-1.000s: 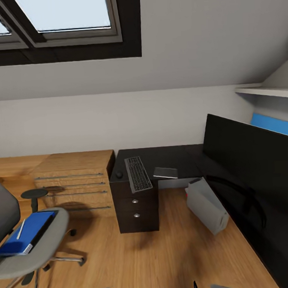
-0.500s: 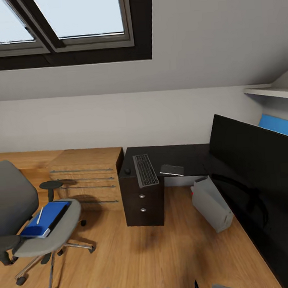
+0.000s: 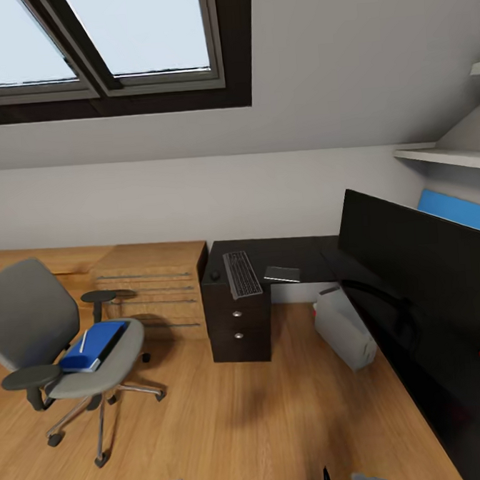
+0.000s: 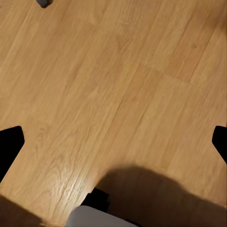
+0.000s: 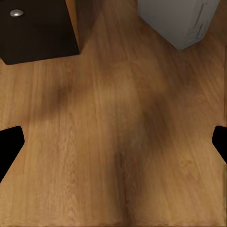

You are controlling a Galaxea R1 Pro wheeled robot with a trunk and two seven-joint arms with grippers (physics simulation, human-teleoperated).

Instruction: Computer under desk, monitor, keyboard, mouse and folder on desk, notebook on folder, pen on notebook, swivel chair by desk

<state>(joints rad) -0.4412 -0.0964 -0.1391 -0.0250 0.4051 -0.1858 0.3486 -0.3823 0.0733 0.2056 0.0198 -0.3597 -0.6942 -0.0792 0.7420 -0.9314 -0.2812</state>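
In the head view, going left to right: the swivel chair (image 3: 57,339) stands on the wood floor (image 3: 231,427) at about eight o'clock, well apart from the desk (image 3: 298,257). On its seat lies the folder (image 3: 93,345) with the pen (image 3: 83,341) on top; a dark edge beside the blue may be the notebook, but I cannot tell. At the centre, the keyboard (image 3: 242,273) lies over the desk's drawer block (image 3: 237,326), the mouse (image 3: 214,275) just beside it at nine o'clock and a flat dark pad (image 3: 282,273) at three o'clock. The computer (image 3: 344,328) leans tilted under the desk; the monitor (image 3: 420,256) fills the three o'clock side.

The left gripper (image 4: 113,142) and right gripper (image 5: 113,142) both hang over bare floor with fingertips wide apart, clamped on nothing.

Risks, as I judge them: the chair rolls on castors — a nudge while reaching for the folder could push it away or slide the pen off. The keyboard overhangs the desk's edge and could tip.

No readable writing anywhere.
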